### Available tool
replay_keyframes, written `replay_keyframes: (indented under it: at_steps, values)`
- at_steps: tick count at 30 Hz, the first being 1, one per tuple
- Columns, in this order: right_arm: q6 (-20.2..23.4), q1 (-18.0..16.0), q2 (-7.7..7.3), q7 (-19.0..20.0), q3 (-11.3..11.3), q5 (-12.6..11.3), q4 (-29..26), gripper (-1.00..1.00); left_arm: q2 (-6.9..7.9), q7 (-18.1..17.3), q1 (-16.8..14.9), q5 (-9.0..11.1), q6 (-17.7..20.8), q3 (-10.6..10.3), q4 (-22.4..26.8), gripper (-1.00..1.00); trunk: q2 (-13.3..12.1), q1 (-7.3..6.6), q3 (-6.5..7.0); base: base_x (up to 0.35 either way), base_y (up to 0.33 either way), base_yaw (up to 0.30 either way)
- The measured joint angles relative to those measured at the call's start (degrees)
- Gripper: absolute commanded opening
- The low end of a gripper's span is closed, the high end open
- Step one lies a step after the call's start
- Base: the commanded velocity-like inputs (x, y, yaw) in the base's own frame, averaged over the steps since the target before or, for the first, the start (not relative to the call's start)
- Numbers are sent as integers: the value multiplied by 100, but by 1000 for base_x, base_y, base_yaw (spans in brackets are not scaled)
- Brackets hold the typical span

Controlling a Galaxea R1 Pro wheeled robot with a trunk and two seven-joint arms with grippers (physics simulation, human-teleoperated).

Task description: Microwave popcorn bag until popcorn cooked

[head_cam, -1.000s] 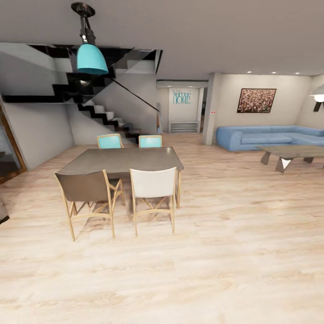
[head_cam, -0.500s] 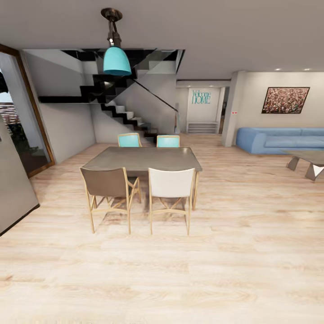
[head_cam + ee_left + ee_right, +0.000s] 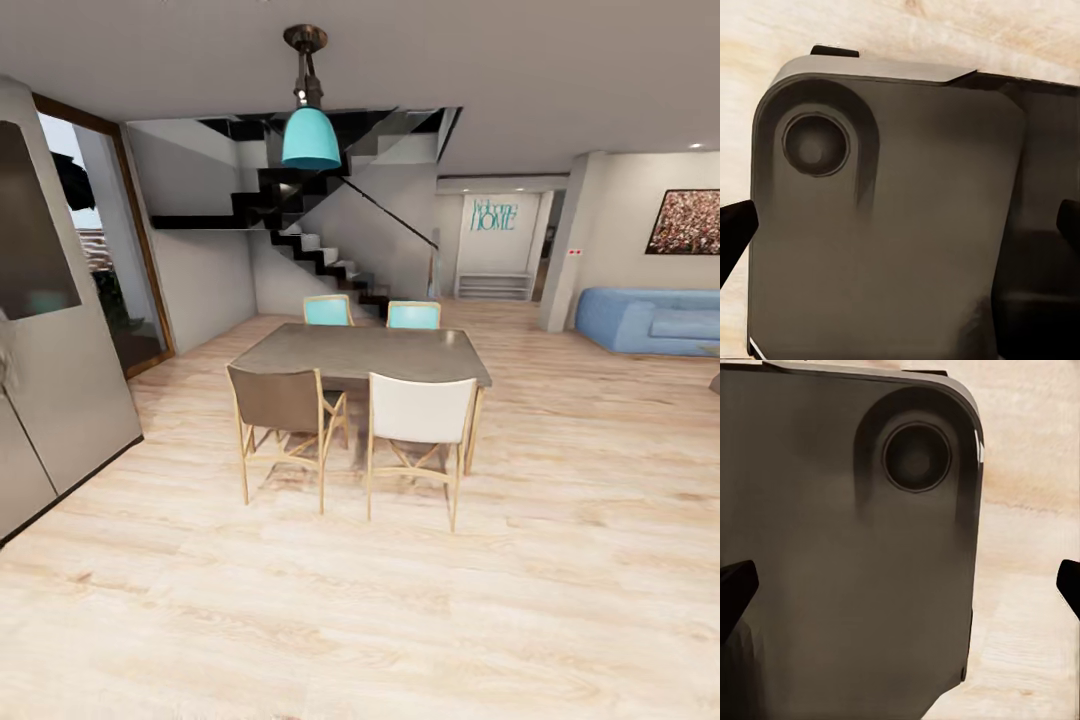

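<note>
Ahead, the head view takes in a grey dining table [image 3: 368, 352] on a pale wood floor [image 3: 400, 620], with a brown chair [image 3: 283, 412] and a white chair [image 3: 420, 425] on its near side and two turquoise chairs [image 3: 372, 313] on its far side. Above the table hangs a turquoise lamp [image 3: 310, 135]; behind it rises a dark staircase [image 3: 320, 250], and well off to its right sits a blue sofa [image 3: 650, 320]. Left gripper [image 3: 900, 225]: dark fingertips [image 3: 735, 232] at the frame's edges, jaws spread wide, over the robot's dark base [image 3: 892, 240]. Right gripper [image 3: 900, 585] likewise spread apart, grasping nothing.
</note>
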State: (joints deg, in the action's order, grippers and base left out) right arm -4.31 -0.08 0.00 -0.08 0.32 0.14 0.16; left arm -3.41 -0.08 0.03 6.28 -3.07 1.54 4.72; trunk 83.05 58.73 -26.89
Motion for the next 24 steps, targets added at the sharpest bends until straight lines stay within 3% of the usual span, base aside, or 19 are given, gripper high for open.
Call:
replay_keyframes:
  at_steps: [24]
  values:
    - [-5,0,-7,3,-8,-6,0,100,-8,0,2,0,-1,-4,2,100,0,0,0,0,0,268]
